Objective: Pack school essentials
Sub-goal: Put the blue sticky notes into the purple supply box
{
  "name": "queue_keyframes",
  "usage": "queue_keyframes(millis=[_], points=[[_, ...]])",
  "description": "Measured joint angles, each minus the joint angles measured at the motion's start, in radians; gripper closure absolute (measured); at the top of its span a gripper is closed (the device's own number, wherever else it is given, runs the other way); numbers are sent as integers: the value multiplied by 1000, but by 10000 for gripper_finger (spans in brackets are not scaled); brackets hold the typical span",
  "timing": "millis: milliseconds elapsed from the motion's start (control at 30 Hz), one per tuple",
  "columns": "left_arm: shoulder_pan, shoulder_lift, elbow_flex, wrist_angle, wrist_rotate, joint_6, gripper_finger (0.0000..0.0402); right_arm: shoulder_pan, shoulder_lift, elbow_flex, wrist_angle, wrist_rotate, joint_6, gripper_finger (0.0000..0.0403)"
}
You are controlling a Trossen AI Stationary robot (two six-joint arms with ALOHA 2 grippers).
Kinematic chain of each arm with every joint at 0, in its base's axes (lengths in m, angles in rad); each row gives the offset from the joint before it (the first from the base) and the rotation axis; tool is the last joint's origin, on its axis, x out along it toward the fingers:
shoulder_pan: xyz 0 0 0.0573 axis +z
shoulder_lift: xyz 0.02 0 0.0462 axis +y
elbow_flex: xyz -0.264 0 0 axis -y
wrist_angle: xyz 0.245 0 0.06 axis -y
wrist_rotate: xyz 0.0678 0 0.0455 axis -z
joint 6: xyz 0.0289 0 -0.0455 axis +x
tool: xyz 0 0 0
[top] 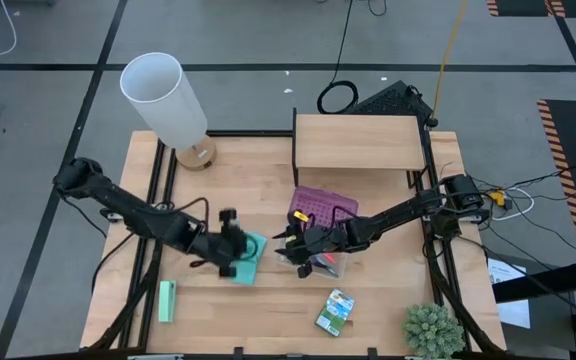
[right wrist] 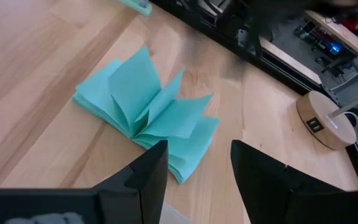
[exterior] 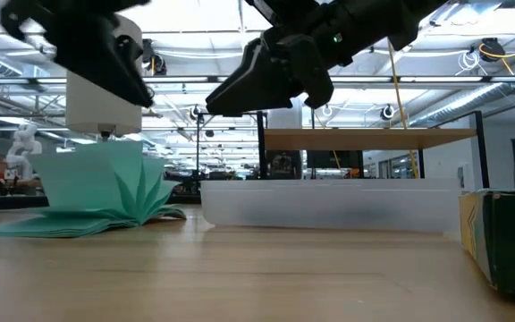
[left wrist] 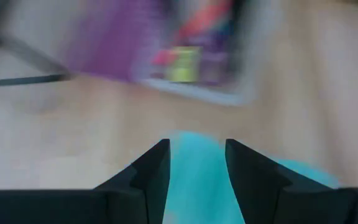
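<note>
Teal paper pad (right wrist: 146, 112) by the clear case (exterior: 320, 207): light, floppy, pages fanned; grip at spine. Both arms' jaws spread, holding nothing.

A white lamp (top: 163, 100), a wooden shelf (top: 356, 142) and a small green plant (top: 433, 331) stood on the worktop (top: 258, 315).
</note>
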State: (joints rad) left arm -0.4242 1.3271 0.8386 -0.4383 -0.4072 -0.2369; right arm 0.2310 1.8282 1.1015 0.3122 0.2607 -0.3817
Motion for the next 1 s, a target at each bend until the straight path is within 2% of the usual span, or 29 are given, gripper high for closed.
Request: queue_keyframes(millis=[67, 233, 367, 433, 567, 733, 1000], points=[[44, -4, 7, -26, -67, 19, 245, 0, 0, 0, -9, 0, 0, 234], [201, 11, 9, -25, 107, 123, 245, 0, 0, 0, -46, 36, -9, 234], [271, 49, 7, -36, 118, 218, 245, 0, 0, 0, -78, 79, -23, 234], [277, 75, 9, -3, 157, 254, 245, 0, 0, 0, -86, 82, -24, 234], [262, 139, 8, 27, 225, 261, 245, 0, 0, 0, -87, 82, -24, 234], [185, 193, 8, 19, 300, 208, 245, 0, 0, 0, -111, 82, -24, 234], [8, 182, 9, 30, 300, -14, 245, 0, 0, 0, -123, 82, -17, 234]])
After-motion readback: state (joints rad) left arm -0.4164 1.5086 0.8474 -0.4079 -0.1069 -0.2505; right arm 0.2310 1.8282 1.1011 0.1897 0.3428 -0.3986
